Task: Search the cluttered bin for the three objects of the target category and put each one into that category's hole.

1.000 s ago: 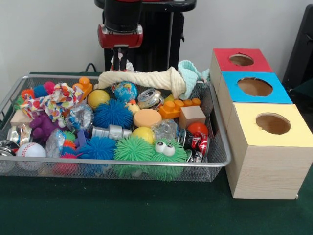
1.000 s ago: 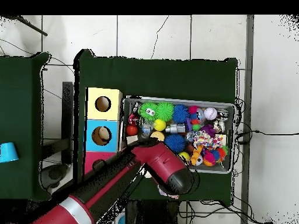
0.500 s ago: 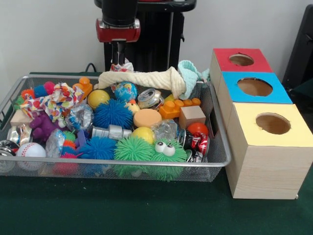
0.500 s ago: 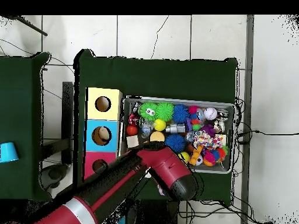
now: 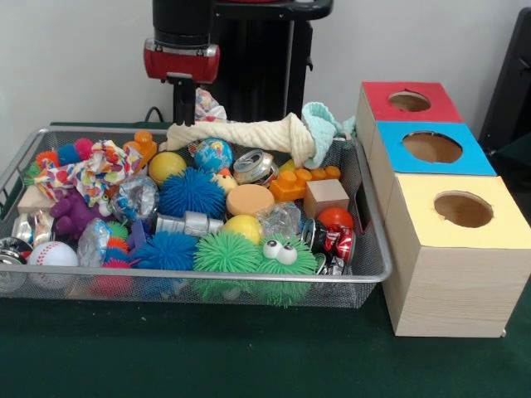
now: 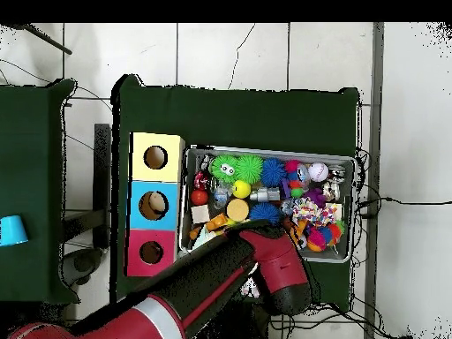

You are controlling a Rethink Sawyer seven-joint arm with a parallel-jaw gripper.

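A wire mesh bin (image 5: 207,276) is packed with toys, balls, cans, blocks and cloths. My gripper (image 5: 182,106) hangs above the bin's far rim, left of its middle. A small crumpled patterned cloth (image 5: 209,105) sits right beside it, and I cannot see whether it is held. Just below lies a cream towel (image 5: 241,133) draped along the far rim. Three boxes with round holes stand to the right: red (image 5: 408,101), blue (image 5: 431,148) and yellow (image 5: 463,209). In the overhead view the red arm (image 6: 265,265) covers the gripper and the bin's lower edge.
In the bin lie a globe ball (image 5: 214,154), a crushed silver can (image 5: 253,164), an orange brick (image 5: 303,181), a wooden cube (image 5: 325,196), a red soda can (image 5: 336,240), a green googly-eyed fuzzy toy (image 5: 282,257) and a baseball (image 5: 51,254). A teal cloth (image 5: 322,123) hangs at the far right corner.
My gripper has shifted left along the bin's far rim. The small patterned cloth stayed near the same spot, slightly higher. Nothing else in the bin moved.
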